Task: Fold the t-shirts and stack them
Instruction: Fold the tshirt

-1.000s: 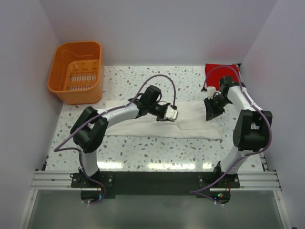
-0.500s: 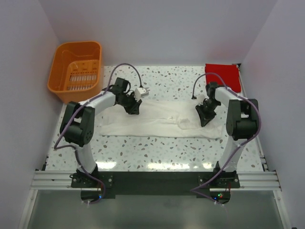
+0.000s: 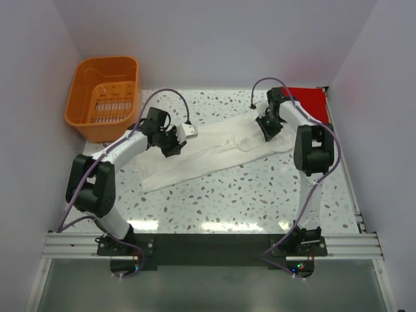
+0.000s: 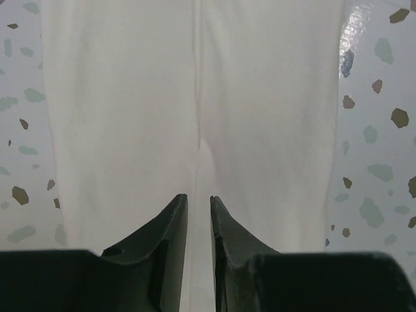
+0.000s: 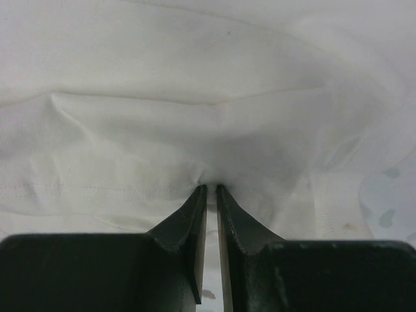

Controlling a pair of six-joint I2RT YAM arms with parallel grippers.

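The cream-white t-shirt (image 3: 208,153) lies folded into a long band, running diagonally from near left to far right on the speckled table. My left gripper (image 3: 170,148) hovers partly open above the band's left part, with a crease running into the jaws in the left wrist view (image 4: 198,198). My right gripper (image 3: 265,129) is shut on the band's right part, and the cloth (image 5: 195,97) puckers at the fingertips (image 5: 211,188). The red t-shirt (image 3: 311,104) lies as a flat square at the far right corner, partly hidden by my right arm.
An orange slotted basket (image 3: 97,130) stands at the far left corner. White walls close in the table (image 3: 227,195) on the left, back and right. The arm bases sit at the near edge.
My right gripper moved towards the back with the white t-shirt. The band swung from lying straight across to a diagonal, its right end now close to the red t-shirt.
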